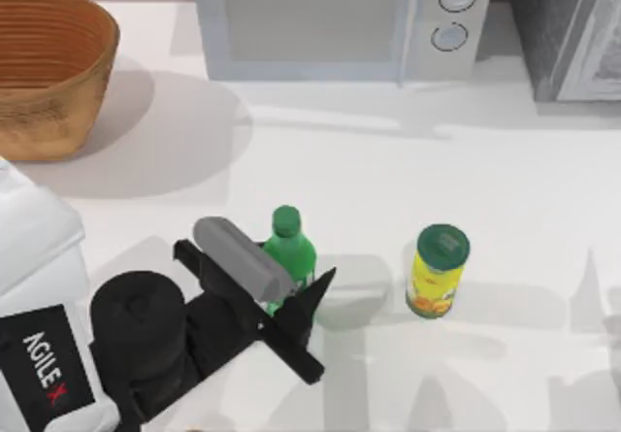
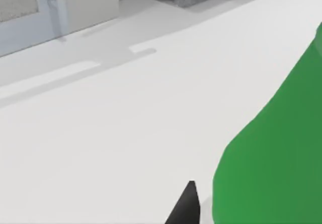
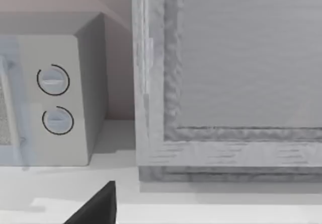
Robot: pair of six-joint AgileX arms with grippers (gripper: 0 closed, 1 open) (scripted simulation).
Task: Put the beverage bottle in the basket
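Our left gripper (image 1: 296, 301) sat at the upright beverage bottle (image 1: 289, 249) mid-bench, fingers wide apart w/ the body between them, not yet clamped. Basket (image 1: 49, 73) was well apart, at the far left corner; right arm parked.

We read one marking: "AGILE X" in white letters, the X in red, on a black panel (image 1: 44, 374) of our left arm at the lower left of the top view. The beverage bottle (image 1: 289, 252) shows no label, and the yellow can (image 1: 437, 275) has a printed wrap, but we cannot read any words on it. The microwave's two dials (image 3: 54, 99) show no legible numbers.
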